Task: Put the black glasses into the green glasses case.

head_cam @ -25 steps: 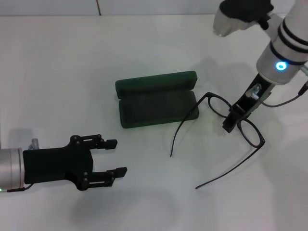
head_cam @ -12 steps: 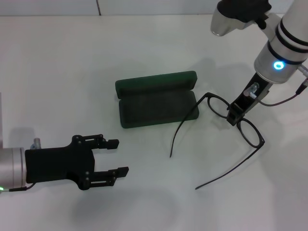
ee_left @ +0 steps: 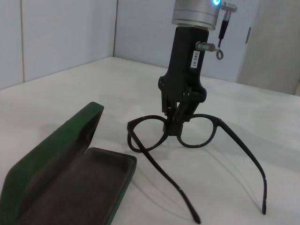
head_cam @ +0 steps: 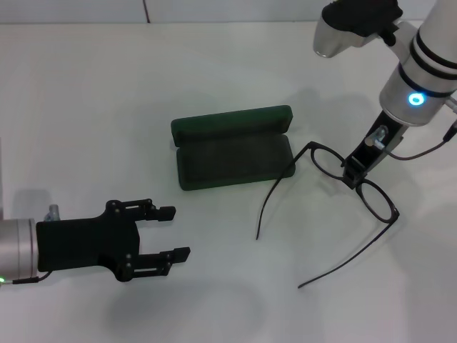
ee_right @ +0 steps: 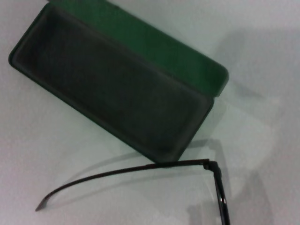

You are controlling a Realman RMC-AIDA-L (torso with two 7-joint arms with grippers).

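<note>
White matte tabletop (head_cam: pixel 107 93) fills the head view; soft shadows, even overhead light. Far edge meets a pale wall (head_cam: pixel 214 8) w/ a dark vertical seam (head_cam: pixel 146 10). Left wrist view: light grey wall panels (ee_left: pixel 61 33) behind the table, corner joint, greyer panel (ee_left: pixel 276 42) at one side.

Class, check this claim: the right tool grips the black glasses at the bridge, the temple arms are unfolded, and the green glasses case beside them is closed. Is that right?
One detail is wrong: the green glasses case is open, lid back and dark lining exposed, as the head view shows. The rest stands: the right tool grips the black glasses at the bridge, temple arms unfolded.
</note>
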